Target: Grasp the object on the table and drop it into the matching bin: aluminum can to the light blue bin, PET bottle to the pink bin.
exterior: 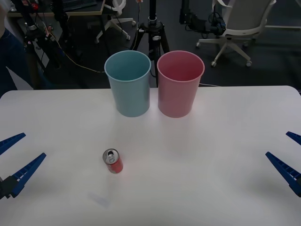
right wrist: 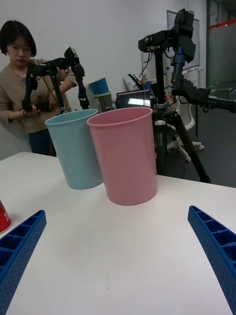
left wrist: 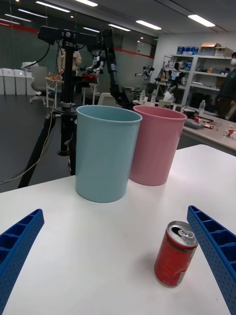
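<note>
Your left gripper [exterior: 15,162] waits wide open and empty; the red can [exterior: 113,161] stands just inboard. Straddle it mid-body, square. Right gripper [exterior: 288,157] idles open.

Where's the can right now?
In the front view the can stands upright on the table, left of centre, nearer the robot than the light blue bin and closer to the left gripper.

You have no readable text, label, brand or number anywhere here. The red can [left wrist: 175,254] shows you red with a dark band and pale markings, with no legible lettering.
</note>
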